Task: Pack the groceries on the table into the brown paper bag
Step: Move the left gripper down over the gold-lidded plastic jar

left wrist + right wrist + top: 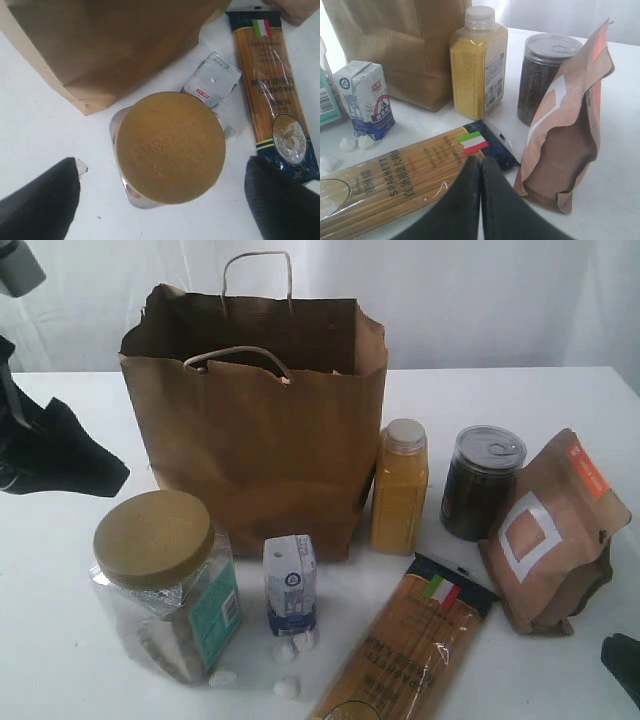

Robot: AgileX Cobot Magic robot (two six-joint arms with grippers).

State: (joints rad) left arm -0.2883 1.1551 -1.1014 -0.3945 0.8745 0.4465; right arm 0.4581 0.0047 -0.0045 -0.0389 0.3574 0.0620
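Groceries sit out in the open on the table, grouped around the bag, and none of them can be seen packed. The bag stands upright and open at the far middle, and its inside is too dark to show whether anything is in it. At the near left stands the jar with its tan top on. Just right of it is the small carton, with a few white lumps on the table at its foot. Beside the bag's right corner stands the yellow bottle, then the dark can, and furthest right the brown pouch, upright and leaning a little. The spaghetti packet lies flat in the near middle. The left gripper hangs above the jar with its fingers spread wide, one on either side of the jar's top, holding nothing and apparently not touching it. The right gripper sits low at the near right, fingers pressed together and empty, close to the packet and the pouch. As I judge it, the packing has hardly begun: every kind of item is left to go in, and the jar looks first in line.
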